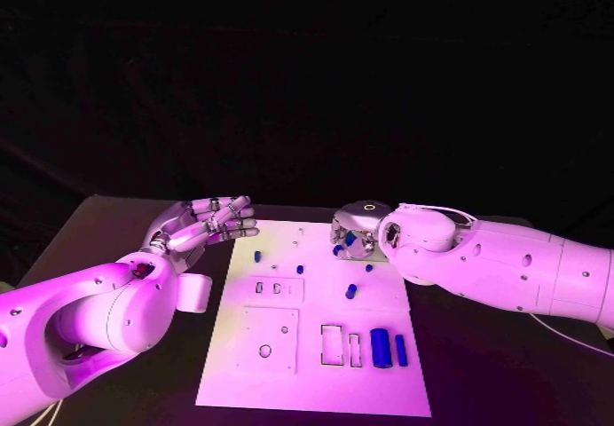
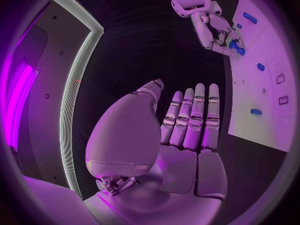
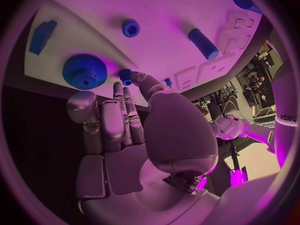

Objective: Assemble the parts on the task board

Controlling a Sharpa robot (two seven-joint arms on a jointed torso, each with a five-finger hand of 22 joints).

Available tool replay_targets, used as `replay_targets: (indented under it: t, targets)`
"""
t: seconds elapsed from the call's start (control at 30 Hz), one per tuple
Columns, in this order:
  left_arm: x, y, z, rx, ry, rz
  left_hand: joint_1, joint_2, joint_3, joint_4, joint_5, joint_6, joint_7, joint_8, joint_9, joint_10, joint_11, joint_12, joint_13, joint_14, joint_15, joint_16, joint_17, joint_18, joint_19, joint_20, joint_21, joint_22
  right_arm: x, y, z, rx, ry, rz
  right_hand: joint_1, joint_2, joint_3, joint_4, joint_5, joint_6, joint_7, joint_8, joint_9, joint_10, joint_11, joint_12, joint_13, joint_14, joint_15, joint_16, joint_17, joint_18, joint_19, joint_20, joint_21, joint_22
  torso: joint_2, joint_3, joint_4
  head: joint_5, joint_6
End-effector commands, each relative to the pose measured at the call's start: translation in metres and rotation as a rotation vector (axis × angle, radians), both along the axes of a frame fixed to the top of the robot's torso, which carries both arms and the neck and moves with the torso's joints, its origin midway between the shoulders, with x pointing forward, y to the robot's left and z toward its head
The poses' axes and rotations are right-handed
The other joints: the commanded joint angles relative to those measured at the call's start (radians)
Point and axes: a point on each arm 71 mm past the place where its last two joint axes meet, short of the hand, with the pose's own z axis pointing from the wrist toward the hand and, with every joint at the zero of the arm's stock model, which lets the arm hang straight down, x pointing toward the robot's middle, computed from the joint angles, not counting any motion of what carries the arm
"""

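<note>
The white task board (image 1: 320, 355) lies mid-tabletop (image 1: 512, 382), blue parts scattered on it, including a gear (image 3: 84, 71) near its far edge. The right robot hand (image 1: 362, 232) hovers over that edge, fingertips touching a small blue gear (image 3: 126, 76). The left robot hand (image 1: 205, 224) hangs beside the board, fingers straight, holding nothing.

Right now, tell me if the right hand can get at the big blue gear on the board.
Probably yes. The right hand hovers at the task board's far end, its fingers close beside the blue gear, with nothing between them. The left hand is off the board.
</note>
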Motion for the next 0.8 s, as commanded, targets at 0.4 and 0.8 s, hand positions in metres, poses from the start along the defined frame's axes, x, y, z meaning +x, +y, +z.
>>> replay_targets:
  t: [0.4,0.8]
  targets:
    - [-0.0002,-0.0018,0.0019,-0.009,-0.006,-0.019,0.010,-0.001,-0.001,-0.005,-0.004,0.002,0.007,-0.007,-0.001,0.002,0.006,-0.008,-0.002,-0.007,0.001,-0.007,0.000,0.019,0.007,0.000,0.008,0.001,0.0020,-0.0017,-0.0041,-0.022,0.036,-0.005,0.016,0.017,0.030,0.013,-0.021,0.023,0.005,0.003,0.005,0.020,-0.002,0.003,0.003,0.045,0.002,0.051,0.046,-0.023,0.034,0.000,0.060,0.080,0.008,-0.0016,0.0042,0.000,0.002]
    - [0.0001,-0.0009,0.0017,-0.008,-0.005,-0.016,0.010,-0.001,0.000,-0.005,-0.003,0.001,0.007,-0.008,-0.001,0.001,0.006,-0.008,-0.002,-0.007,0.001,-0.007,0.000,0.019,0.007,0.000,0.009,0.002,-0.0006,0.0001,0.0048,0.082,-0.048,0.014,0.058,0.047,0.112,0.006,-0.080,0.094,-0.019,0.036,0.034,0.110,-0.030,0.026,0.016,0.055,-0.019,0.126,0.120,-0.061,0.136,-0.016,0.215,0.302,0.012,-0.0020,0.0072,-0.006,0.004]
